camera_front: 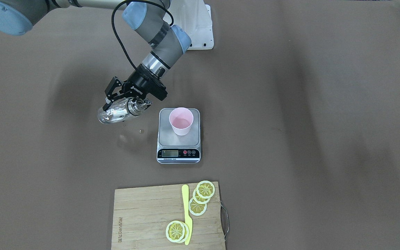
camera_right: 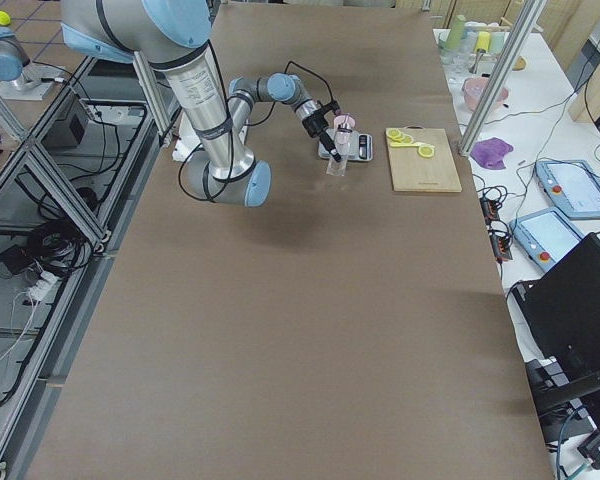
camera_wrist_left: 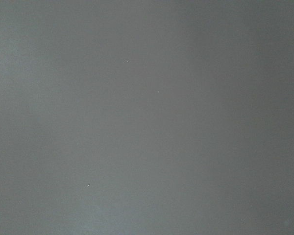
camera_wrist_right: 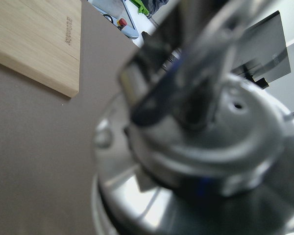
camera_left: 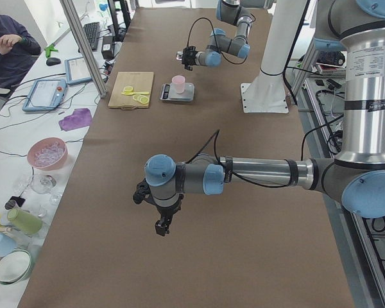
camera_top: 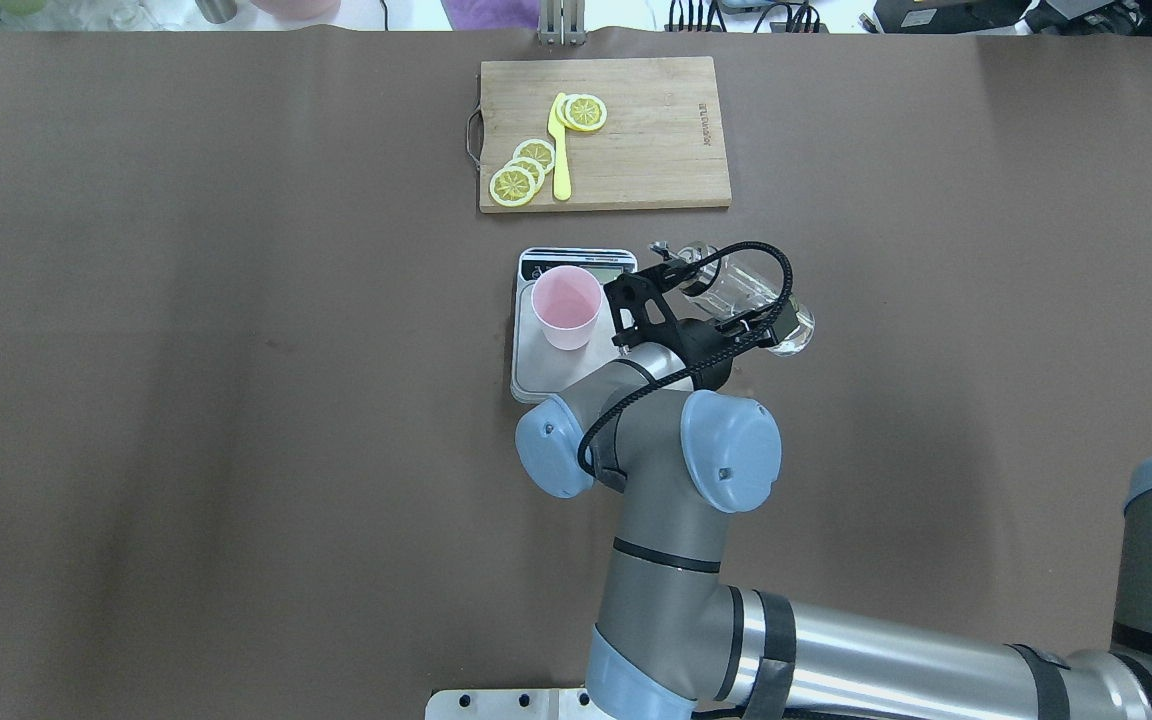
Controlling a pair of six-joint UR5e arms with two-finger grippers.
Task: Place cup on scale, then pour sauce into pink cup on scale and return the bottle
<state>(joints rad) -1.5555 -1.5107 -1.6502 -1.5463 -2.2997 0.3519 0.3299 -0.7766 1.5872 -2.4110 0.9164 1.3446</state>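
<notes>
the right gripper [camera_front: 112,104] had its jaws clamped on the bottle [camera_front: 116,115], tipped spout-first toward the cup [camera_front: 181,121] standing on the scale [camera_front: 167,139], probably for pouring; the left gripper [camera_left: 162,224] hung far off, and i couldn't tell how its jaws stood.

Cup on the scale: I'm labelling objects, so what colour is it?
The cup is pale pink, clearest in the exterior front-facing view.

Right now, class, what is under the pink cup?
The cup stands on the scale, on its steel platform. The patch beneath its base is hidden; the display is uncovered.
</notes>
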